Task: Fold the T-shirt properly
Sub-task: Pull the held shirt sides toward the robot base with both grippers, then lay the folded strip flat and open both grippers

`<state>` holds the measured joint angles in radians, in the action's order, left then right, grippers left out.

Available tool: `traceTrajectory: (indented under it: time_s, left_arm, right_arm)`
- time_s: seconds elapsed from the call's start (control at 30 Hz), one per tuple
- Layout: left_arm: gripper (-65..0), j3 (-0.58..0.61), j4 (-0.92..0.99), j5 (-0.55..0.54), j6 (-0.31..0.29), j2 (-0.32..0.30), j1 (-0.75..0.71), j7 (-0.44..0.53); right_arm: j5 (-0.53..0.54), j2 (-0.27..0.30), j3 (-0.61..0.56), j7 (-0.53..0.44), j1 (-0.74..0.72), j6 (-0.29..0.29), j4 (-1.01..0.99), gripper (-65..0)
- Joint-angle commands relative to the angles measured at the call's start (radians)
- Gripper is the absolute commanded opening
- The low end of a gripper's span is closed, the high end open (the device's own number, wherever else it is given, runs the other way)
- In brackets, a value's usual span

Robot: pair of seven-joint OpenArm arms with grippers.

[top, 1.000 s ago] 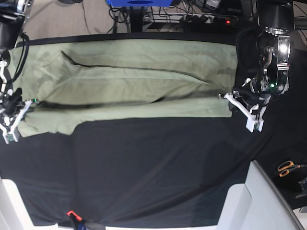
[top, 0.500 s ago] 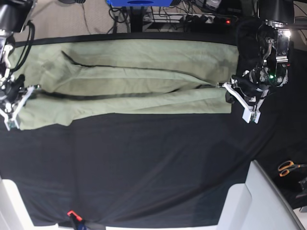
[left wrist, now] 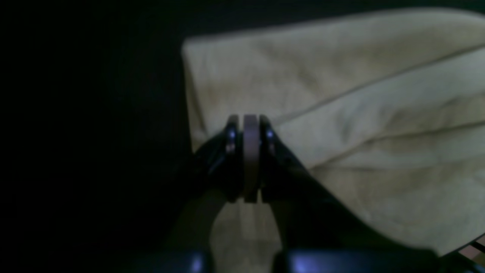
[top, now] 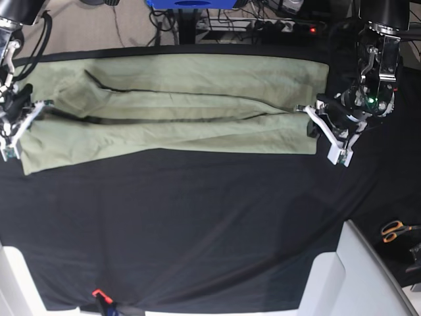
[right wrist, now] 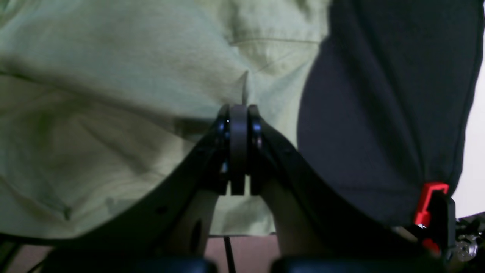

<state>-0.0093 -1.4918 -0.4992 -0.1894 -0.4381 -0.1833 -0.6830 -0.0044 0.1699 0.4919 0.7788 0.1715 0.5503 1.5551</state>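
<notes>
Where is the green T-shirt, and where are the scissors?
T-shirt [top: 177,99], base view, middle of the folded cloth.
scissors [top: 395,230], base view, orange handles.

a black cloth [top: 197,224] covers the counter from edge to edge. beyond its far edge lies a pale floor [top: 85,26] crossed by dark cables [top: 164,26], with a blue object [top: 191,4] at the top and a power strip [top: 289,26] showing a small red light. orange-handled scissors [top: 395,230] lie at the right, near a white panel [top: 355,276]. a small red clip [top: 97,293] sits at the near edge.
</notes>
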Motion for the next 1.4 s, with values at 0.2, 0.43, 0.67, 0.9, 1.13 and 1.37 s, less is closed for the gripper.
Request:
traceTrajectory:
  time_s: [0.2, 0.43, 0.67, 0.9, 1.13, 1.37]
  left_arm:
    - [-65.0, -0.011, -0.022, -0.002, -0.003, -0.020, -0.017, 0.010]
    - [-65.0, -0.004, -0.040, -0.002, -0.003, -0.018, -0.041, 0.012]
    - [-65.0, -0.010, -0.014, 0.032, -0.003, -0.017, -0.063, 0.058]
    - [-65.0, -0.011, 0.009, 0.170, -0.003, 0.023, -0.092, 0.111]
    - [-65.0, -0.011, 0.001, 0.167, -0.003, 0.022, -0.092, 0.116]
    - [-65.0, -0.008, 0.000, 0.173, -0.003, 0.023, -0.098, 0.116]
  right_arm:
    - [0.001, 0.006, 0.009, 0.003, 0.035, -0.002, 0.041, -65.0]
    - [0.001, -0.037, 0.009, 0.018, 0.072, -0.002, 0.080, -65.0]
    - [-0.001, -0.063, 0.009, 0.034, 0.107, -0.005, 0.130, -65.0]
    - [-0.001, -0.091, 0.009, 0.055, 0.145, -0.005, 0.173, -65.0]
    - [-0.001, -0.089, 0.009, 0.054, 0.152, -0.006, 0.169, -65.0]
    - [-0.001, -0.091, 0.008, 0.055, 0.153, -0.006, 0.152, -65.0]
